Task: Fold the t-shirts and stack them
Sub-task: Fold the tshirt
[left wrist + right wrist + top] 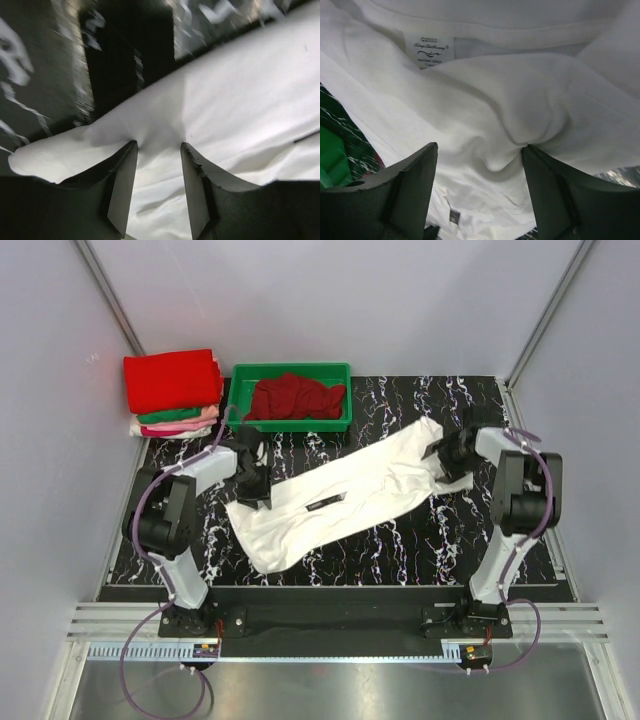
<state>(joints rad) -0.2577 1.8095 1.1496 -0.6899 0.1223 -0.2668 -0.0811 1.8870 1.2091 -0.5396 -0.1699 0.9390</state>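
Spanning black marbled tabletop [400, 540] diagonally: white cloth t-shirt [350, 495], collar far-right, hem near-left; left pincer [159, 145], right pincer [480, 145] at ends, both apart astride cloth.

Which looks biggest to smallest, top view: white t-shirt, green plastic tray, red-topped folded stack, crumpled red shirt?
1. White t-shirt.
2. Green plastic tray and red-topped folded stack, about alike.
3. Crumpled red shirt.

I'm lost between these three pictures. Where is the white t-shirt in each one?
Top external: the white t-shirt lies slantwise across the middle.
Left wrist: it fills the right side and the bottom.
Right wrist: it covers nearly the whole picture, its neck label at the top.
Shared landmark: the black white-veined tabletop, showing in all three.
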